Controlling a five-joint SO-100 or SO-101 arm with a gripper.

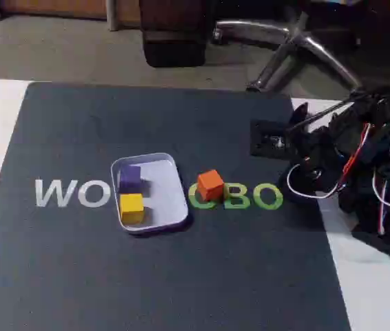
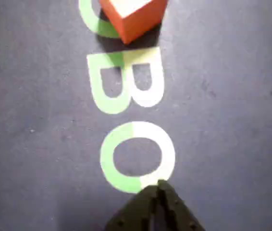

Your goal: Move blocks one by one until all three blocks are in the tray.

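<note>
Orange block (image 1: pixel 211 185): on the dark mat (image 1: pixel 181 276), just right of the tray in the fixed view, on the green lettering (image 2: pixel 126 86)
Tray (image 1: pixel 174 200): holds the purple block (image 1: pixel 129 177) and yellow block (image 1: pixel 131 206) — purple behind yellow in the fixed view
Gripper (image 2: pixel 159 185): fingertips pressed together, grasping nothing — low in the wrist view, with the orange block (image 2: pixel 133 17) well ahead past the "B" and "O"

the dark mat (image 1: pixel 181 276) reads "wo" in grey; then green-white "bo", perhaps after a "c".
</note>
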